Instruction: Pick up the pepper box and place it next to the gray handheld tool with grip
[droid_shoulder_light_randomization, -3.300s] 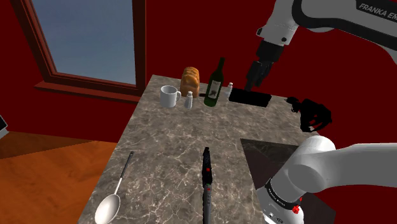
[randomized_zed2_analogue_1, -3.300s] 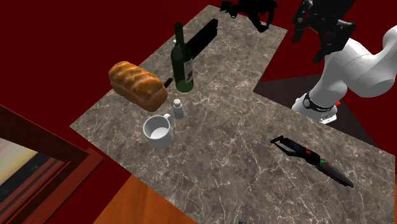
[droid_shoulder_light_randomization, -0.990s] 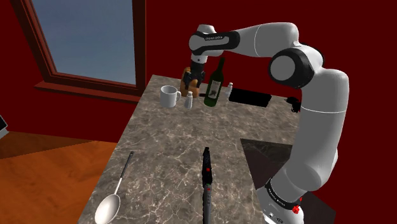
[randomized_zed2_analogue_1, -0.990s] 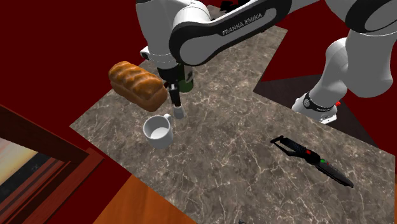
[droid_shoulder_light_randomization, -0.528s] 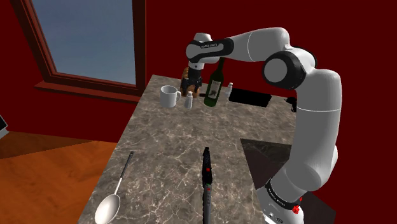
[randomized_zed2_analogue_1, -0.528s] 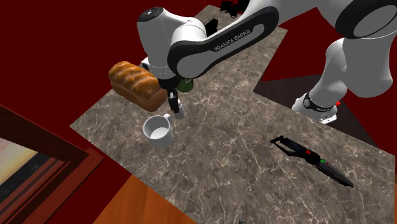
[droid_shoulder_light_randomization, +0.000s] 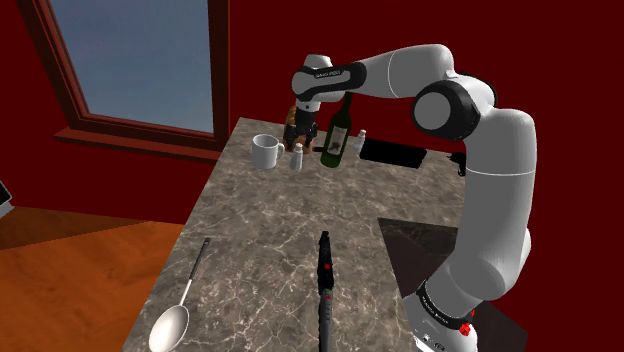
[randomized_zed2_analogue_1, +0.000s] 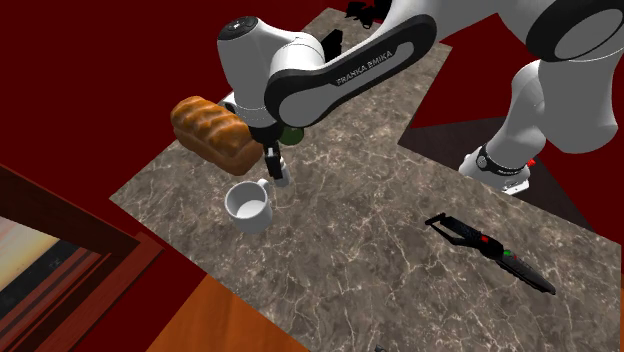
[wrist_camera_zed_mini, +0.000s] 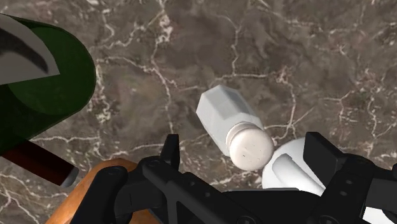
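White and faceted, with a rounded cap: small pepper shaker (wrist_camera_zed_mini: 230, 121), upright on the grey-brown veined stone countertop (droid_shoulder_light_randomization: 270, 220). Stands at the counter's far end, just beside a white handled mug (droid_shoulder_light_randomization: 265, 152) on the shoulder view's left and near a dark green glass wine bottle (droid_shoulder_light_randomization: 337, 135) on its right. Well apart from the dark, slim handheld tool (droid_shoulder_light_randomization: 324, 285) with red marks on its grip, lying lengthwise at the counter's near end.

Directly above the pepper shaker: all-black two-finger gripper (wrist_camera_zed_mini: 247, 147), pointing down at the end of a white arm with dark joints (droid_shoulder_light_randomization: 480, 150). Straddles the cap with fingers (wrist_camera_zed_mini: 170, 147) spread wide, jaws released, clasping nothing, apart from the cap on both sides.

In the second exterior view, low between a golden-brown bread loaf (randomized_zed2_analogue_1: 215, 132) and the mug, hiding most of the pepper shaker.

Further along the back edge in the shoulder view: a second small white shaker (droid_shoulder_light_randomization: 361, 137) and a flat black bar-shaped object (droid_shoulder_light_randomization: 392, 152). At the near corner on that view's left: a silver long-handled spoon (droid_shoulder_light_randomization: 180, 305). Behind the counter, a deep red wall (droid_shoulder_light_randomization: 250, 60) with a wood-framed window (droid_shoulder_light_randomization: 130, 60); beside it, an orange wooden floor (droid_shoulder_light_randomization: 80, 270).
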